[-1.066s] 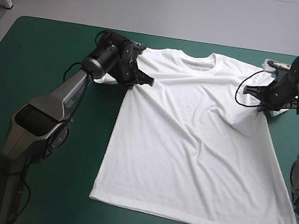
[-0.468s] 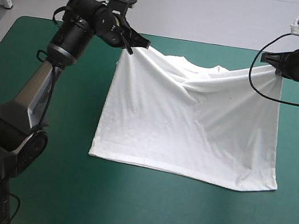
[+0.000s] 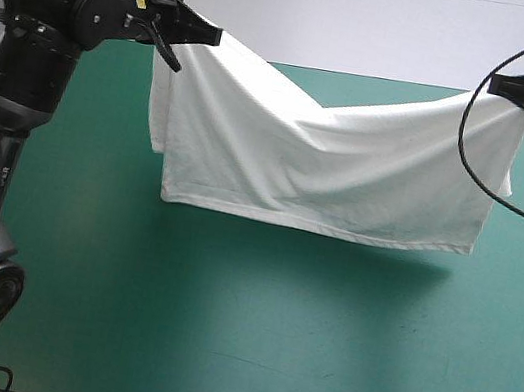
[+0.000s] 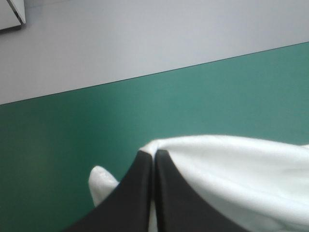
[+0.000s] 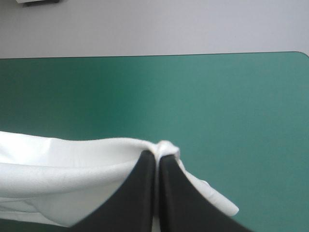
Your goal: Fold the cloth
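Within the tightly closed jaws of the left gripper (image 4: 154,152) and the right gripper (image 5: 157,154), one upper corner each of the white T-shirt (image 3: 328,167) is clamped. Between them it is hung as a sagging, creased sheet, sleeves drooping outside each gripper, above the teal-green cover (image 3: 218,330).

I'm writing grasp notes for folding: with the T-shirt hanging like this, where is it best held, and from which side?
At its two upper corners, each from its own outer side: the left pincer and right pincer are shut on the T-shirt there. Held so, it hangs as one broad sheet, sagging in the middle, lower edge nearly straight, probably easy to lay down for a fold.
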